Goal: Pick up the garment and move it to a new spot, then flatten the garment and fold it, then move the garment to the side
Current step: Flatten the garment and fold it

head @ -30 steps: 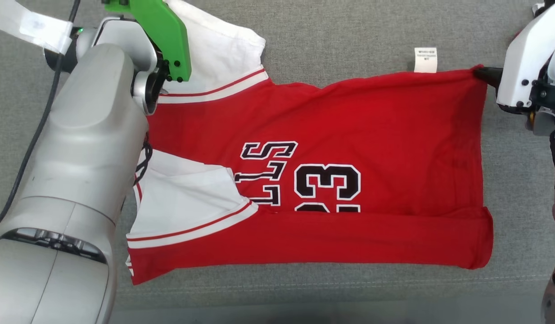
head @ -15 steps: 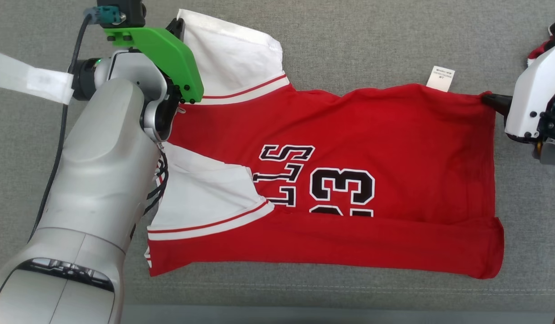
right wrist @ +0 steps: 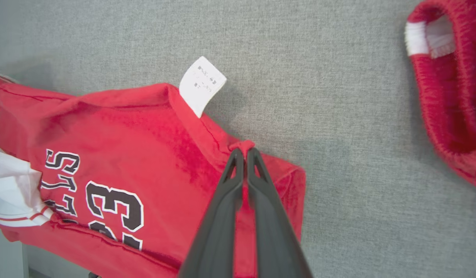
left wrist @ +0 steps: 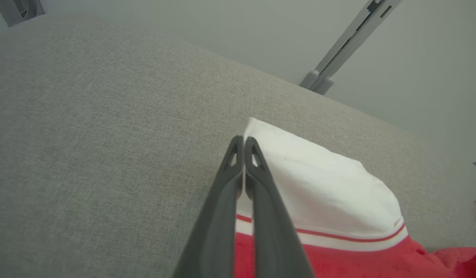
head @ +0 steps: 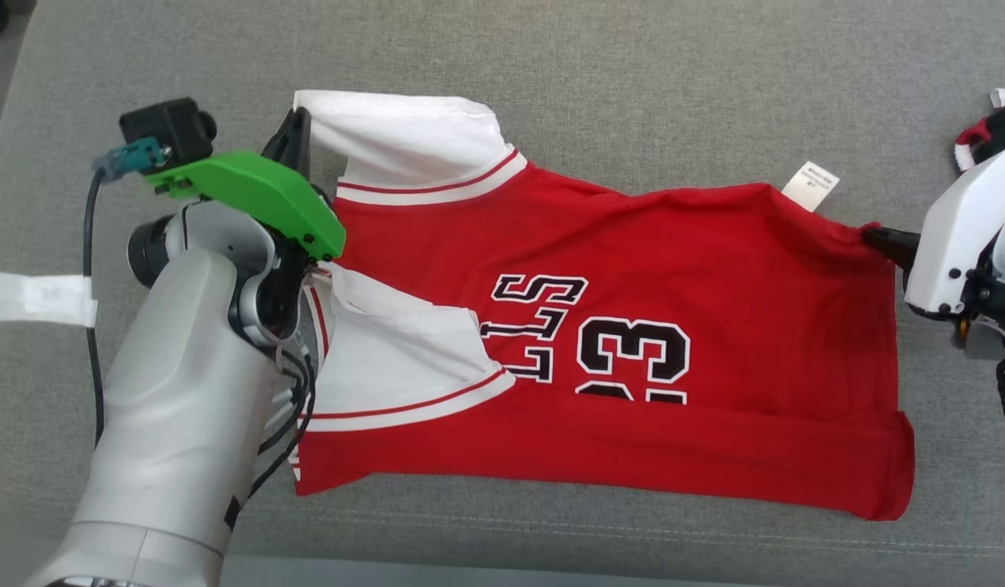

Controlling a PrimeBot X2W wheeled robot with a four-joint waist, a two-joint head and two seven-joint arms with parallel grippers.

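The garment is a red jersey with white sleeves and black lettering, lying across the grey cushion with its near edge folded over. My left gripper is shut on the edge of the far white sleeve; in the left wrist view the left gripper has white cloth pinched between its fingers. My right gripper is shut on the far hem corner. In the right wrist view the right gripper bunches red cloth at its tips, beside the white care label. The held far edge runs between the two grips.
A second red knitted item lies on the cushion to the right of the hem, also at the right edge. White tape crosses the left side. The cushion's front seam runs just below the jersey. A grey metal post stands beyond the cushion.
The whole head picture has shifted, so the camera moved. Against the near fold, the far edge held by both grippers has come closer. Both grips stay shut.
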